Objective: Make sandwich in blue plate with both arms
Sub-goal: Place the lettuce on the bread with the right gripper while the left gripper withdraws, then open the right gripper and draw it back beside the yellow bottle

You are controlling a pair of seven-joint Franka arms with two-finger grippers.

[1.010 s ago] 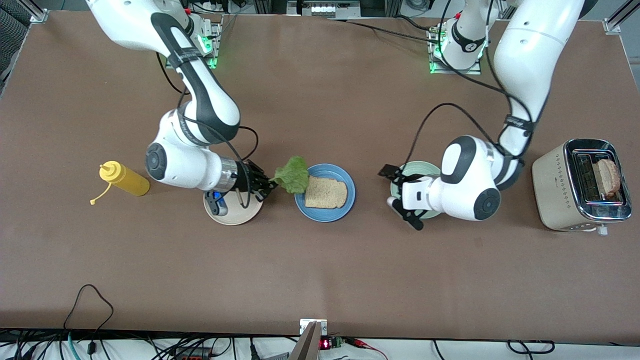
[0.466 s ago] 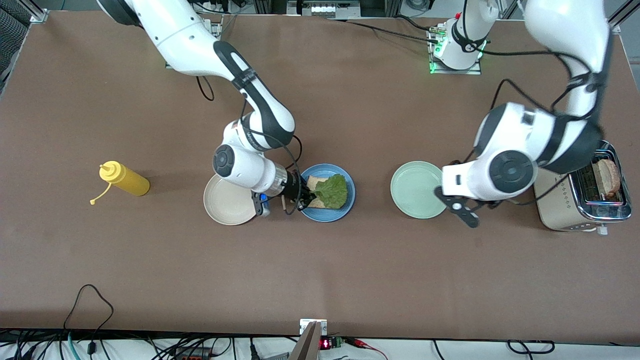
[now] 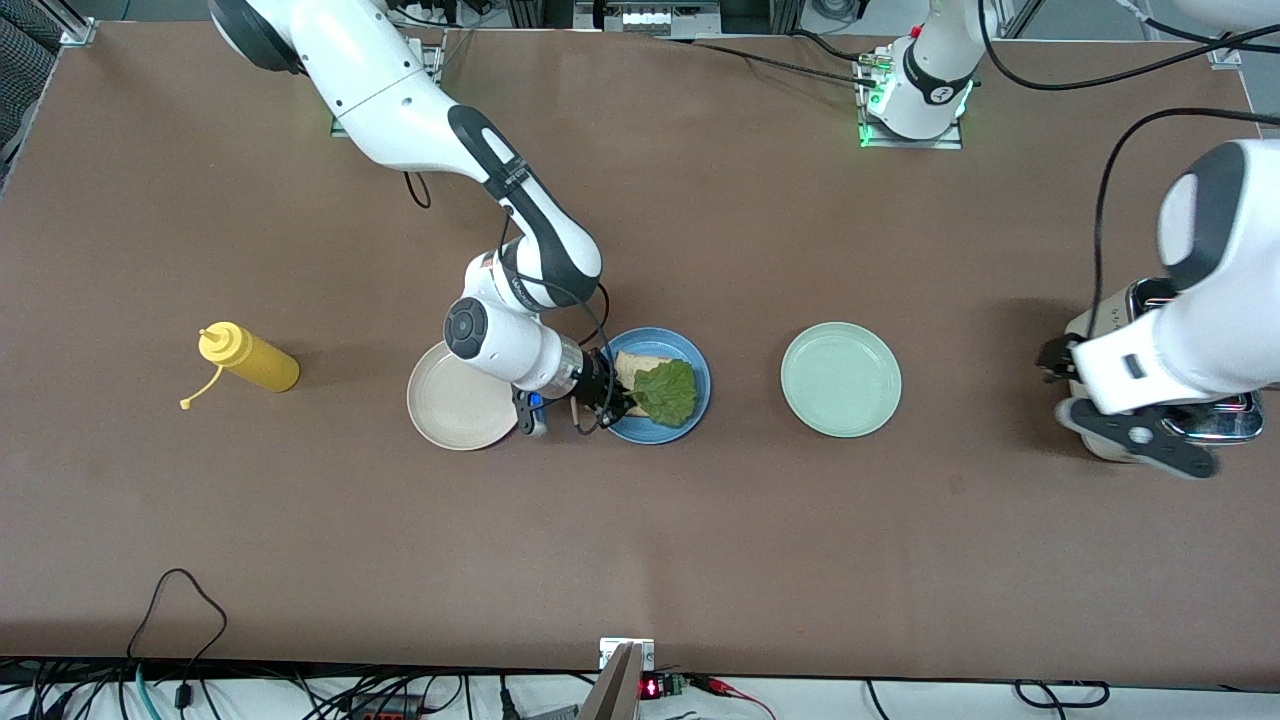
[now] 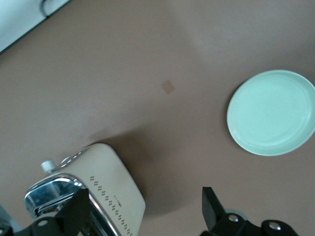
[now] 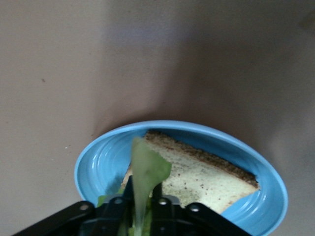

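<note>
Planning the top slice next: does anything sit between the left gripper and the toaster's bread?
Nothing visible does. The left gripper hangs open right over the toaster, whose slots the arm hides in the front view. The mint-green plate lies aside, toward the blue plate.

Front view: looked down from high across the brown surface [image 3: 640, 540], facing both arm bases.
Left wrist view: looked down from well above; shared the round pale mint-green plate [image 4: 271, 112] [image 3: 841, 379] and beige toaster [image 4: 106, 189].
Right wrist view: sat close over the round medium-blue plate [image 5: 98, 164] [image 3: 700, 375].
</note>
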